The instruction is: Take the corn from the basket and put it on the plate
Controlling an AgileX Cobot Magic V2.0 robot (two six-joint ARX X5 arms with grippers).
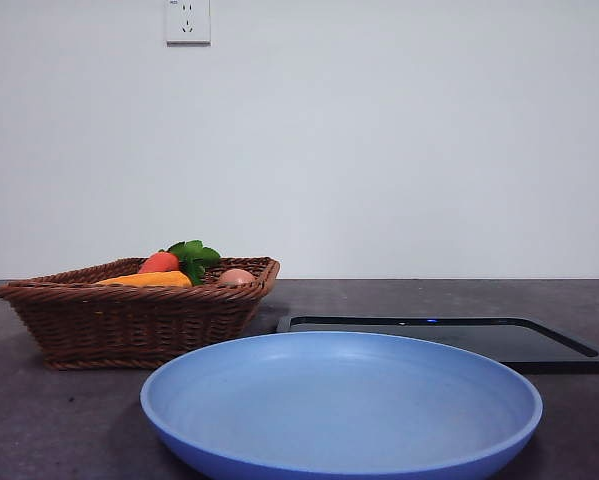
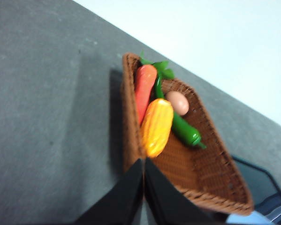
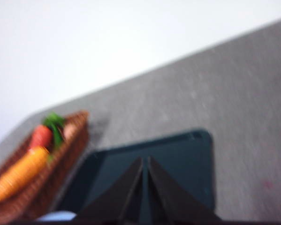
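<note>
The corn (image 2: 156, 126) lies in the basket (image 2: 210, 168), against its long side wall and just beside the carrot (image 2: 144, 89), whose green leaves reach toward the basket's far corner; a green pepper (image 2: 185, 131) lies on the corn's other side, touching it, and a pale egg (image 2: 178, 102) sits next to the pepper. In the front view the basket (image 1: 129, 320) stands on the dark table (image 1: 39, 430) at the left, with only the tops of the corn (image 1: 147, 281), carrot (image 1: 159, 262) and egg (image 1: 236, 277) showing above the braided rim; the blue plate (image 1: 339, 450) sits nearest the camera — with nothing on it — and the black tray (image 1: 519, 345) lies behind it to the right. The left gripper (image 2: 143, 161) is short of the basket, pointing toward it, jaws pressed together on nothing; the right gripper (image 3: 145, 161) is short of the tray (image 3: 178, 159), pointing toward it, jaws likewise closed and holding nothing; that view is blurred, yet basket (image 3: 60, 164), corn (image 3: 18, 176) and carrot (image 3: 41, 136) are recognisable off to one side.
</note>
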